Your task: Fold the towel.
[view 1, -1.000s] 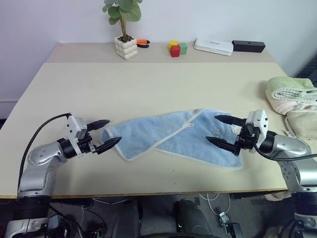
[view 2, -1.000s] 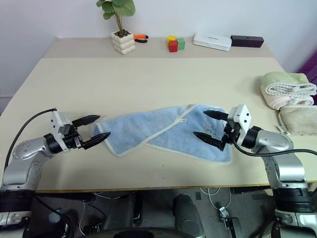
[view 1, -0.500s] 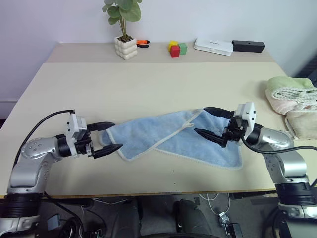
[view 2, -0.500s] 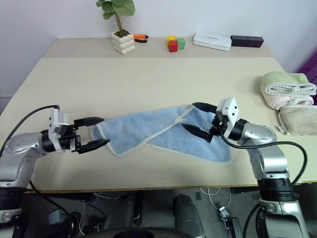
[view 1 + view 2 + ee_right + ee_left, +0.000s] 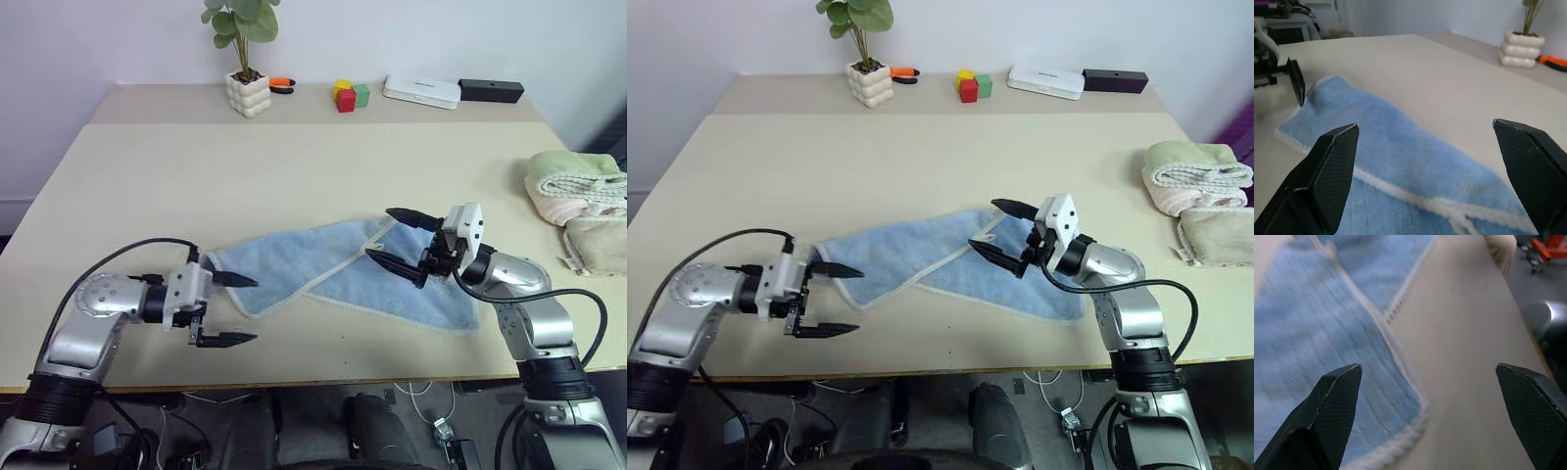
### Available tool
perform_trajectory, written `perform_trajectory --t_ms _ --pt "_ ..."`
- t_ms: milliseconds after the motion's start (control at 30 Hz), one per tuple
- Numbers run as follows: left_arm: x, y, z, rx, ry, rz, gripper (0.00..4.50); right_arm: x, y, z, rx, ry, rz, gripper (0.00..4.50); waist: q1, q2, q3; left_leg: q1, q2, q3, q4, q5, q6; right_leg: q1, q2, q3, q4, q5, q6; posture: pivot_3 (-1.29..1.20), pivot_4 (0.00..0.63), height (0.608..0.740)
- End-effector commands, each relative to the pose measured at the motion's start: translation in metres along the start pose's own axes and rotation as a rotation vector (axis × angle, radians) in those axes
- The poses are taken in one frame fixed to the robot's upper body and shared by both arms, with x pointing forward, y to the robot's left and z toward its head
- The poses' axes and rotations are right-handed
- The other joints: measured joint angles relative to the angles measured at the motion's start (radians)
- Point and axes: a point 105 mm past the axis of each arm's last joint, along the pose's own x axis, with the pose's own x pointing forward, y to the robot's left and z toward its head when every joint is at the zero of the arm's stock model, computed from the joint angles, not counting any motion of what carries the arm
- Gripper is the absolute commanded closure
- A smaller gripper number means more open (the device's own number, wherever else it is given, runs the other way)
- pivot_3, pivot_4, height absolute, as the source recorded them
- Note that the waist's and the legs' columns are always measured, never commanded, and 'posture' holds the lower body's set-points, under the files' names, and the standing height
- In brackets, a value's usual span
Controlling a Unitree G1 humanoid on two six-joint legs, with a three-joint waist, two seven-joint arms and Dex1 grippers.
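Note:
The light blue towel with its cream border lies loosely doubled over near the table's front edge, a small cream loop at its middle. My left gripper is open at the towel's left corner, one finger over the cloth and the other over bare table toward the front edge. The left wrist view shows that bordered corner of the towel between the fingers. My right gripper is open, hovering over the towel's middle right and pointing left. In the right wrist view the towel spreads below the fingers.
A rolled pale green towel and a cream-pink towel sit at the table's right edge. Along the back are a potted plant, an orange tool, coloured blocks, a white box and a black box.
My left gripper has shifted right and toward the front edge, turning to straddle the towel's left corner. My right gripper has moved left over the towel. Both stayed open.

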Motion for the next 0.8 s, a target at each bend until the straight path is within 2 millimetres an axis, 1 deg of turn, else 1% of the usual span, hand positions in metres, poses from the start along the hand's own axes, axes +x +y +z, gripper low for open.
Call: perform_trajectory --t_ms 33,67,167,233,300,333,400,433,500,600,700,800 --pt "0.003 0.005 -0.007 0.095 0.068 -0.038 0.05 0.001 0.002 0.016 -0.058 -0.057 -0.018 0.00 0.001 0.000 0.000 0.000 0.000 0.000 0.000 0.000 0.000 0.000 0.000 0.000 0.000 0.000 0.000 0.00 0.150 0.735" --pt "0.003 0.007 -0.012 0.118 0.093 -0.044 0.05 0.001 0.003 0.016 -0.057 -0.059 -0.025 0.00 0.001 0.000 0.000 0.000 0.000 0.000 0.000 0.000 0.000 0.000 0.000 0.000 0.000 0.000 0.000 0.00 0.150 0.735" --pt "0.003 0.021 -0.021 0.169 0.141 -0.013 0.83 0.000 0.006 0.015 -0.055 -0.064 -0.041 0.00 0.003 0.000 0.000 0.000 0.000 0.000 0.000 0.000 0.000 0.000 0.000 0.000 0.000 0.000 0.000 0.00 0.150 0.735" --pt "0.003 0.022 -0.022 0.149 0.121 -0.026 1.78 -0.001 0.008 0.014 -0.053 -0.064 -0.049 0.00 0.002 0.000 0.000 0.000 0.000 0.000 0.000 0.000 0.000 0.000 0.000 0.000 0.000 0.000 0.000 0.00 0.150 0.735" --pt "0.008 0.021 -0.019 0.140 0.084 -0.036 2.69 -0.002 0.008 0.013 -0.052 -0.065 -0.064 0.00 -0.001 0.000 0.000 0.000 0.000 0.000 0.000 0.000 0.000 0.001 0.000 0.000 0.000 0.000 0.000 0.00 0.150 0.735" --pt "0.009 0.020 -0.018 0.143 0.074 -0.044 3.30 -0.003 0.009 0.013 -0.050 -0.066 -0.070 0.00 -0.001 0.000 0.000 0.000 0.000 0.000 0.000 0.000 0.000 0.001 0.000 0.000 0.000 0.000 0.000 0.00 0.150 0.735" --pt "0.010 0.019 -0.014 0.150 0.049 -0.053 4.27 -0.004 0.008 0.012 -0.047 -0.066 -0.081 0.00 0.000 0.000 0.000 0.000 0.000 0.000 0.000 0.000 0.000 0.000 0.000 0.000 0.000 0.000 0.000 0.00 0.150 0.735" --pt "0.009 0.018 -0.011 0.155 0.039 -0.056 4.46 -0.004 0.007 0.011 -0.045 -0.065 -0.084 0.00 0.000 0.000 0.000 0.000 0.000 0.000 0.000 0.000 0.000 0.000 0.000 0.000 0.000 0.000 0.000 0.00 0.150 0.735" --pt "0.007 0.019 -0.009 0.161 0.029 -0.054 4.46 -0.005 0.006 0.009 -0.045 -0.059 -0.089 0.00 0.000 0.000 0.000 0.000 0.000 0.000 0.000 0.000 0.000 0.000 0.000 0.000 0.000 0.000 0.000 0.00 0.150 0.735" --pt "-0.004 0.022 -0.001 0.143 -0.014 -0.040 4.46 -0.004 -0.001 0.009 -0.077 -0.054 -0.118 0.00 -0.001 0.000 0.000 0.000 0.000 0.000 0.000 0.000 0.000 0.000 0.000 0.000 0.000 0.000 0.000 0.00 0.150 0.735" --pt "-0.017 0.033 0.009 0.125 -0.064 0.025 4.46 -0.004 -0.016 0.011 -0.106 -0.051 -0.176 0.00 -0.002 0.000 0.000 0.000 0.000 0.000 0.000 0.000 0.000 0.000 0.000 0.000 0.000 0.000 0.000 0.00 0.150 0.735" --pt "-0.030 0.044 0.019 0.099 -0.112 0.100 4.46 -0.008 -0.037 0.000 -0.117 0.020 -0.262 0.00 -0.001 0.000 0.000 0.000 0.000 0.000 0.000 0.000 0.000 0.000 0.000 0.000 0.000 0.000 0.000 0.00 0.150 0.735"
